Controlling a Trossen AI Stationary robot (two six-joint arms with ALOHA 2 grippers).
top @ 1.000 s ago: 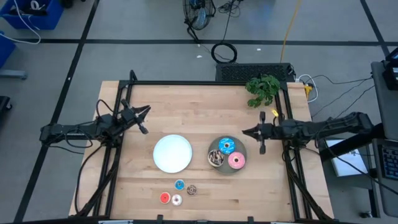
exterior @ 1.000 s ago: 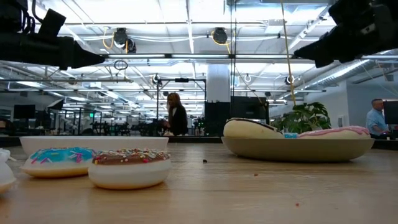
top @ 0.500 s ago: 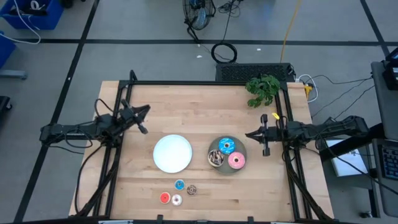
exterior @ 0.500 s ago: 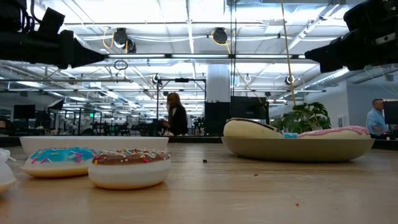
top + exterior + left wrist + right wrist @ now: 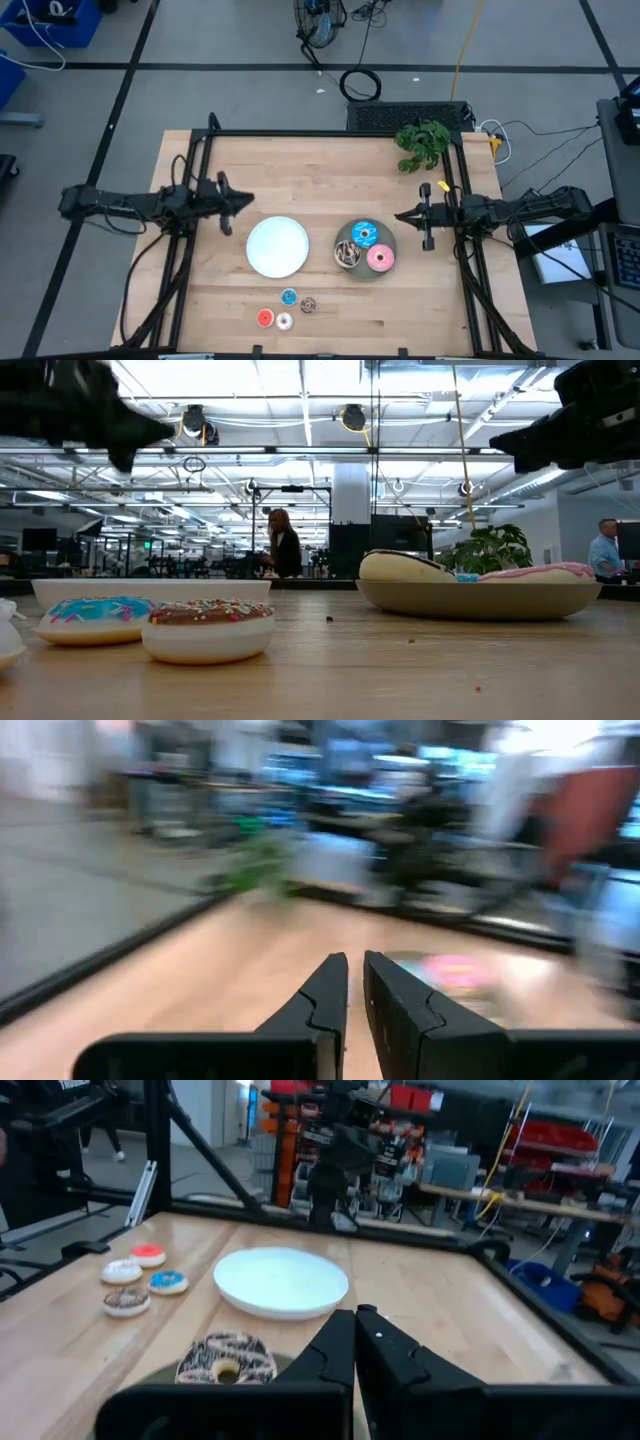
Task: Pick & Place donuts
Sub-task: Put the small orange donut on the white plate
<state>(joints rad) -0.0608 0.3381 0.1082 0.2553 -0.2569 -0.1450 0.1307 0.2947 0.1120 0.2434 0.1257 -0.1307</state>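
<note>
The left gripper (image 5: 231,205) hangs just left of the white plate (image 5: 277,246), its jaws nearly closed on nothing; judging by that, a reach is underway. Four tiny donuts (image 5: 286,309), red, white, blue and brown, lie ahead of it beyond the plate, and the next move calls for opening over one. Three larger donuts (image 5: 362,247) fill the grey plate (image 5: 343,233). Just right of it the right gripper (image 5: 423,217) waits, shut and empty.
</note>
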